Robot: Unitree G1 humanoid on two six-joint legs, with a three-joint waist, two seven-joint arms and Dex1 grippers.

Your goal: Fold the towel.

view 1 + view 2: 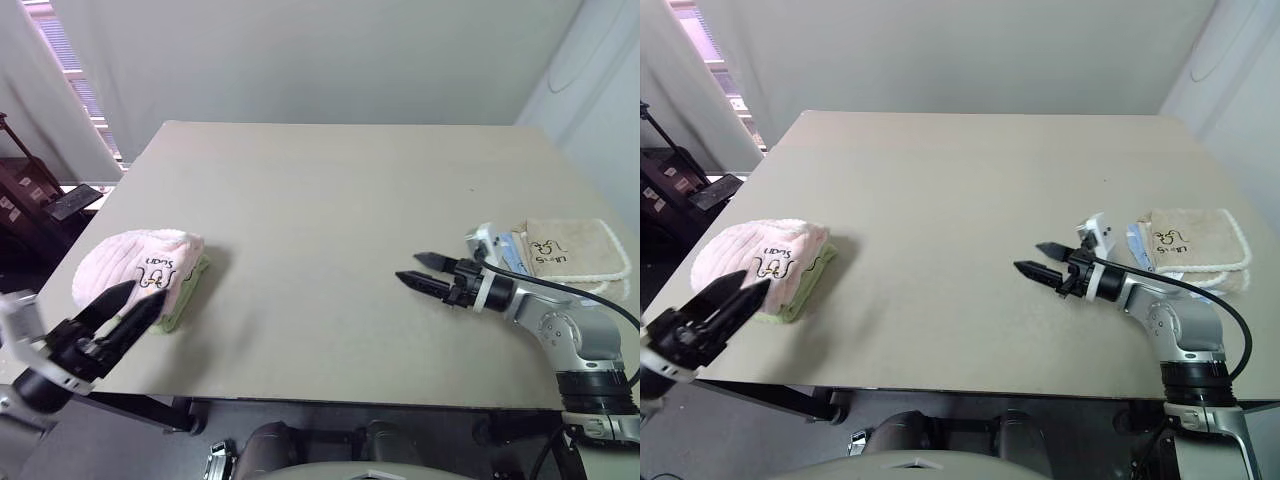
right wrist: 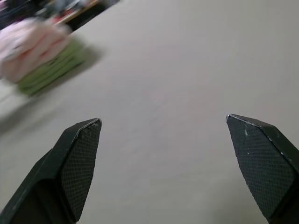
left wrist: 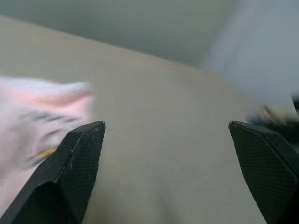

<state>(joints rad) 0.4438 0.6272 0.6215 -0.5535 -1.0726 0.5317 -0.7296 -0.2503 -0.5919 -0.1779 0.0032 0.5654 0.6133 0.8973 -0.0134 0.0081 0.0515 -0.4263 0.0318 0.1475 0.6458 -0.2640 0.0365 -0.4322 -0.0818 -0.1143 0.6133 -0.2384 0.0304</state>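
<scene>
Sitting folded on the green towel [image 1: 185, 300] near the table's [image 1: 330, 200] left edge, the pink towel [image 1: 140, 265] looks done, I think. Left gripper [image 1: 140, 302] & right gripper [image 1: 424, 268] gape, holding nothing. Risk: left fingers snagging it, dragging the stack off.

- A plain test room: a bare beige table [image 1: 330, 230] stands against blank white walls [image 1: 330, 55].
- Beyond its far left corner, a window with blinds [image 1: 75, 60].
</scene>
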